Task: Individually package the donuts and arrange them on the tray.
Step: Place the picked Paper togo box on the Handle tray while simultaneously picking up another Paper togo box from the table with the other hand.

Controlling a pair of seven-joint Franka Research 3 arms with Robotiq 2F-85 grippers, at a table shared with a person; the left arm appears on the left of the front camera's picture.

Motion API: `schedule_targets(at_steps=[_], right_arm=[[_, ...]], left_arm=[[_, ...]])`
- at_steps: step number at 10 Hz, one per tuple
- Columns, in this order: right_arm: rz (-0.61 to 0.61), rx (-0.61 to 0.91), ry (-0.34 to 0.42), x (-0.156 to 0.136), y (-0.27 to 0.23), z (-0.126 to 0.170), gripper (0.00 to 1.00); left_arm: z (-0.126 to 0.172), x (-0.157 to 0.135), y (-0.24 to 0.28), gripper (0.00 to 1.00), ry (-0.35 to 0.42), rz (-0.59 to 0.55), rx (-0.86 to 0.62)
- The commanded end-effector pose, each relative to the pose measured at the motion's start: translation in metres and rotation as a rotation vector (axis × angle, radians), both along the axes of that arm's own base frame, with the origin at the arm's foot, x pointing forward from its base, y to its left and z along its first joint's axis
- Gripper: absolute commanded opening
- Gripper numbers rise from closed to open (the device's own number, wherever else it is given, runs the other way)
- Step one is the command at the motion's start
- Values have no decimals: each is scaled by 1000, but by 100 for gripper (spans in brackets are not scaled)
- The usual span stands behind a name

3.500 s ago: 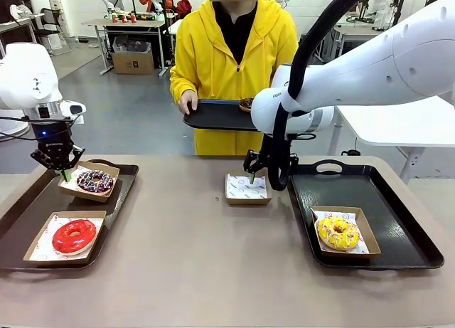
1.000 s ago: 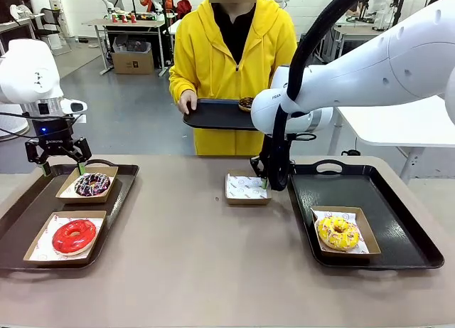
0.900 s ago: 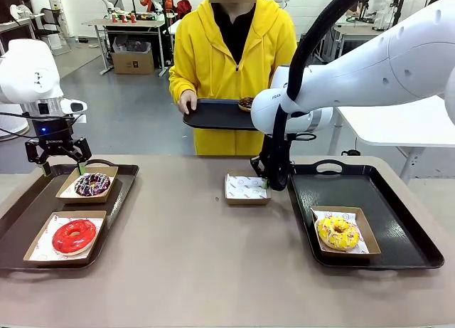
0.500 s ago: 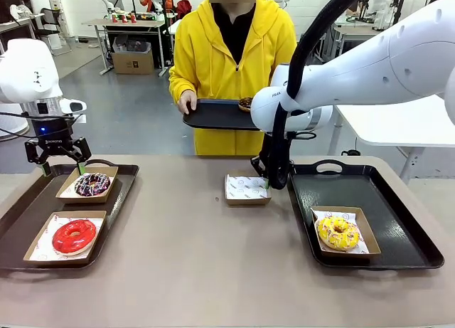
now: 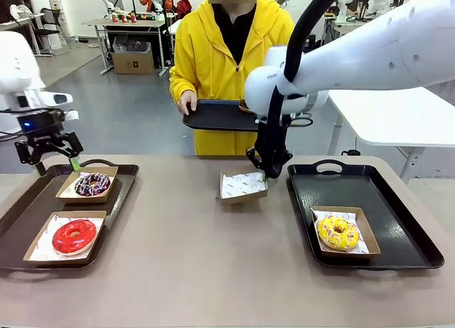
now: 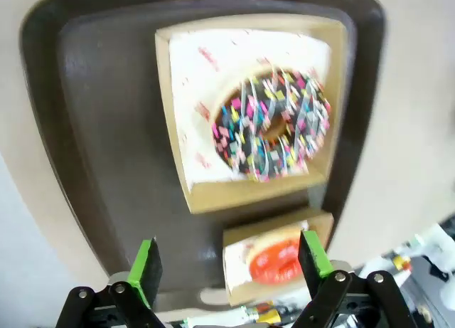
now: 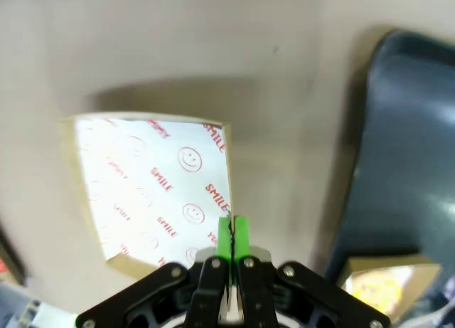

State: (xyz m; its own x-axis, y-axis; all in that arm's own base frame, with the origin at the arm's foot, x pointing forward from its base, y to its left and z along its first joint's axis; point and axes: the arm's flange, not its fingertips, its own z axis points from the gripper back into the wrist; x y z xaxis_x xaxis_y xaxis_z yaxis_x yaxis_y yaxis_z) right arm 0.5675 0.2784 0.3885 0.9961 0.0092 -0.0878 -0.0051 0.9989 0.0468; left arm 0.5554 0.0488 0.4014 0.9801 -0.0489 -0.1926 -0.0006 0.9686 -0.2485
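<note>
My right gripper is shut on the right edge of an empty paper-lined box, which hangs tilted just above the table's middle. The right wrist view has the fingertips pinching that box's rim. A yellow sprinkled donut sits boxed on the right tray. On the left tray lie a boxed dark sprinkled donut and a boxed red donut. My left gripper hovers open above that tray's far left corner, beside the sprinkled donut's box, holding nothing.
Across the table a person in a yellow hoodie holds a dark tray at waist height. The right arm's black cable arcs over the table's middle. The right tray's far half is bare. In the left wrist view the red donut lies between my fingers.
My right gripper closed on the empty box's edge and raised it, so it now tilts off the table. The left gripper drew back to the left, away from the sprinkled donut's box.
</note>
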Motion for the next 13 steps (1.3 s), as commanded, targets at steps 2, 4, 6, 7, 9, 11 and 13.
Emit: schedule_targets(at_steps=[2, 4, 6, 7, 9, 11, 13], right_arm=[[-32, -60, -23, -2, 10, 58, 0], [-28, -30, -25, 4, 17, 96, 0], [-55, -18, -31, 16, 22, 123, 0], [-62, -8, -25, 23, 25, 132, 0], [-87, 31, -4, 39, 23, 134, 0], [-102, 60, 11, 53, 18, 124, 0], [-102, 77, 4, 59, 16, 118, 0]], left_arm=[[26, -67, 58, 100, -30, -45, -273], [44, -114, 98, 100, -99, -35, -438], [47, -149, 133, 100, -143, -48, -602], [44, -161, 148, 100, -155, -1, -672], [34, -171, 168, 100, -229, 87, -818], [24, -176, 189, 100, -305, 191, -930], [20, -182, 210, 100, -338, 301, -1003]])
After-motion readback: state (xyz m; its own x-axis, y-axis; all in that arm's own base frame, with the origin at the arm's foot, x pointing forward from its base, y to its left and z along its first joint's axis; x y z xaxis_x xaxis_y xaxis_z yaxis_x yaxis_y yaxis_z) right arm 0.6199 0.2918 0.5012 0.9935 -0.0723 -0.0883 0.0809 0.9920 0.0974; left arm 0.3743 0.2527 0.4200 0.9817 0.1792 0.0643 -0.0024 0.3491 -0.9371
